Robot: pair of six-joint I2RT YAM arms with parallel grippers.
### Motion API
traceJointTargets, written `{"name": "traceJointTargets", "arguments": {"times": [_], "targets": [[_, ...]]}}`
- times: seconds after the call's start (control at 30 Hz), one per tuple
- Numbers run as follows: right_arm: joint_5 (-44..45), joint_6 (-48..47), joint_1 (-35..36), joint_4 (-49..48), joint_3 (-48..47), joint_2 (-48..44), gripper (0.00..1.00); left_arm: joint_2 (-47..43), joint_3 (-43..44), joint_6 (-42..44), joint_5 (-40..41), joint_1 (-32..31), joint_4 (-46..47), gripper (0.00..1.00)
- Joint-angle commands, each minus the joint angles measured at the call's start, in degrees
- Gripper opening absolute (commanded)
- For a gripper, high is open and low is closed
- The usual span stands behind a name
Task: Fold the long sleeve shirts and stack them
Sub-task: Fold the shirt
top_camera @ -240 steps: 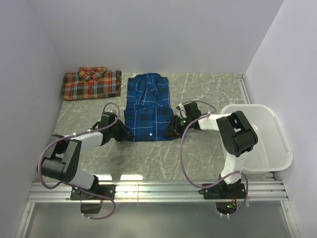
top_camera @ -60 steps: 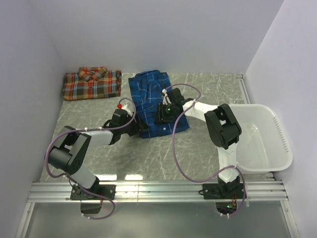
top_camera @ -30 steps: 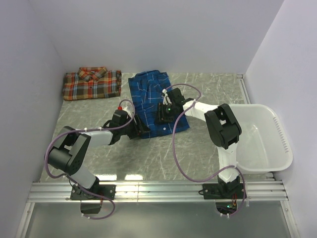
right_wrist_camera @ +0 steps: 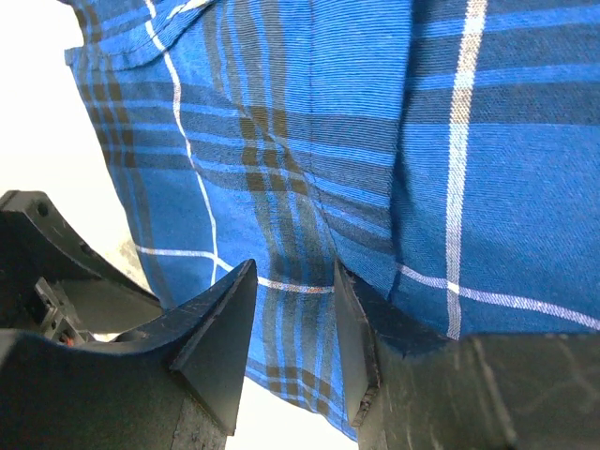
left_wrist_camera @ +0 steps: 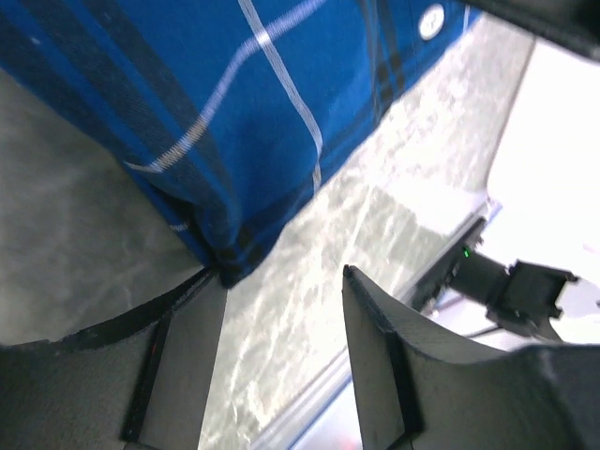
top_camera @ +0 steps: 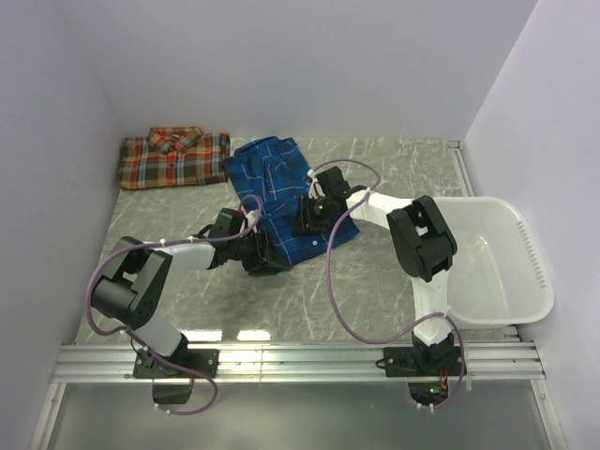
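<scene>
Grey marble table [top_camera: 412,164], white walls. Blue shirt [top_camera: 272,173] mid-table, near edge hidden under both arms. Red-orange shirt [top_camera: 173,157] folded, back left. Left gripper [left_wrist_camera: 283,277] low, jaws apart, blue shirt corner touching one finger. Right gripper [right_wrist_camera: 294,272] down on blue cloth, grip unclear.

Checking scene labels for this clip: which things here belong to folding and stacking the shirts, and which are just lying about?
Part of the job:
- blue plaid shirt, mid-table, with both arms at it
- red-orange plaid shirt, folded, far left corner

Just lying about:
- white plastic basket, at the table's right edge
</scene>
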State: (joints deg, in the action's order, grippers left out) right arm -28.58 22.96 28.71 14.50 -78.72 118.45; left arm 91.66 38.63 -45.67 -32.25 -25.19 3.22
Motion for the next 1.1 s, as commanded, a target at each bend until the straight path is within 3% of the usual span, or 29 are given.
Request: {"name": "traceJointTargets", "arguments": {"times": [0.0,0.17,0.33,0.67,0.93,1.07], "targets": [[3.79,-1.6,-0.5,2.64,0.85,0.82,0.47,-2.79,-1.01,1.46,-6.51,-0.21,-3.05,0.58],[5.37,-2.31,-0.67,3.43,1.63,-2.25,0.47,-12.27,1.35,2.52,0.58,0.49,-12.34,0.58],[3.63,-1.0,-0.32,1.85,3.92,-7.26,0.46,-15.81,5.4,1.2,8.42,5.93,-14.91,0.56],[-9.1,9.37,2.66,-11.22,12.79,-14.83,0.45,-1.58,14.97,-2.23,7.37,7.96,-8.41,0.32],[-15.54,11.05,7.94,-12.83,11.13,-8.87,0.42,10.63,22.8,0.49,9.39,8.05,-9.81,0.24],[-17.83,10.0,8.03,-7.58,9.29,-3.85,0.42,13.72,24.3,0.06,10.01,8.05,-9.38,0.23]]}}
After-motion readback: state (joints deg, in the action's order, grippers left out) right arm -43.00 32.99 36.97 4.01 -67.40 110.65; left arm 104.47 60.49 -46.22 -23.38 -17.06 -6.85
